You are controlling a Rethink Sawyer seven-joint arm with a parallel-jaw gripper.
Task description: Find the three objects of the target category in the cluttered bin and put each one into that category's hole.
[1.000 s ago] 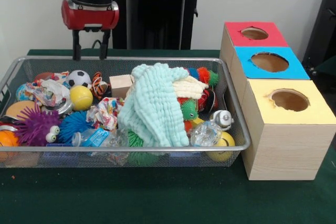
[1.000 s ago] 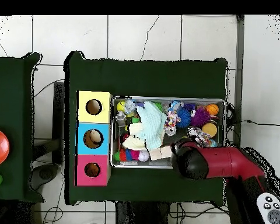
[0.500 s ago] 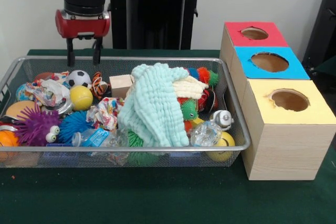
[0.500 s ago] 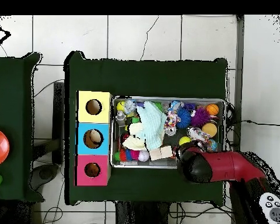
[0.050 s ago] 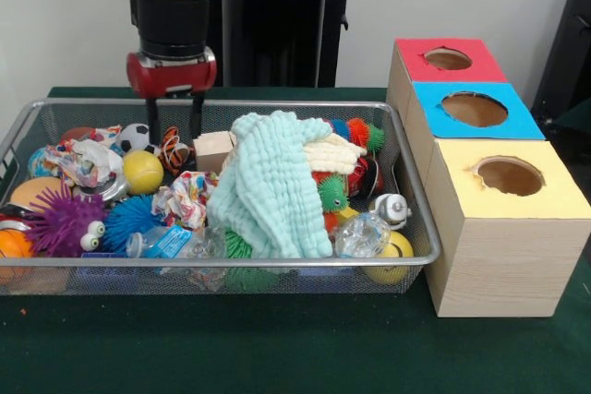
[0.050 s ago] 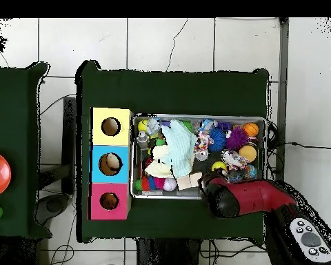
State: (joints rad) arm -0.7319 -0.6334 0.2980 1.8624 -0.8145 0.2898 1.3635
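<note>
Bin (image 5: 417, 219) of clutter sits on the green bench (image 5: 277, 348), wire mesh, packed with toys. Tool (image 5: 174, 131) now hangs inside the bin's far edge, fingers (image 5: 153, 128) fully open, nothing held. Versus half a second ago it has shifted toward the boxes' side and dropped lower; earlier the tips were above the rim, now they dip below it. Overhead view shows the red arm (image 6: 254, 197) swung accordingly, its head over the bin's near-base edge.

Directly at the tool tips: orange striped toy (image 5: 174, 152), just below and between the fingers. Soccer ball (image 5: 138, 137) just beside the tool on the side away from the boxes, yellow ball (image 5: 142, 172) in front of that. Wooden block (image 5: 212, 149) just beside the tool on the boxes' side. Mint cloth (image 5: 263, 186) heaped further that way, over spiky toys. Purple spiky toy (image 5: 63, 223) well in front of the tool.

Three boxes well apart from the tool: red hole (image 5: 448, 58), blue hole (image 5: 475, 109), yellow hole (image 5: 509, 175). Bin contents look unchanged.
</note>
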